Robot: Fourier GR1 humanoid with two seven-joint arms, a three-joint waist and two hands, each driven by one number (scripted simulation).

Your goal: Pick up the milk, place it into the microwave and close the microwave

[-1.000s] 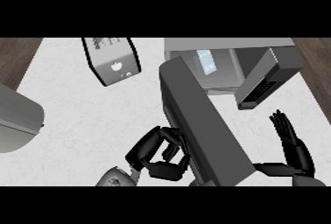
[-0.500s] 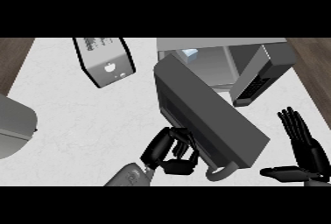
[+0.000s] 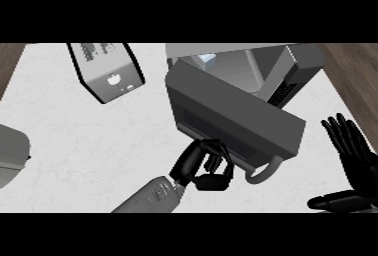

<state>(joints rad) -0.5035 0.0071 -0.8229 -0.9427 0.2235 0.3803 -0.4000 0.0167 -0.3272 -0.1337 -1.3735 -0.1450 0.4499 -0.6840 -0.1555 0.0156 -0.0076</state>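
The microwave (image 3: 299,65) stands at the back right of the white counter. Its dark door (image 3: 229,117) hangs partly open, swung across the front of the cavity, with a curved grey handle (image 3: 267,172) at its near end. Inside the cavity a small white and blue milk carton (image 3: 207,59) shows above the door's top edge. My left hand (image 3: 201,167) rests against the door's outer face near the handle, its fingers touching the panel and curled round nothing. At the right edge my right hand (image 3: 353,150) rests open, fingers up, apart from the microwave.
A grey boxy appliance (image 3: 107,70) with a printed label lies tilted at the back left. A rounded grey object (image 3: 11,155) is cut off by the left edge. Brown wood (image 3: 354,65) borders the counter on the right.
The door has swung further toward the microwave's cavity, and my left hand has followed it up and to the right. The right hand has stayed open at the right edge.
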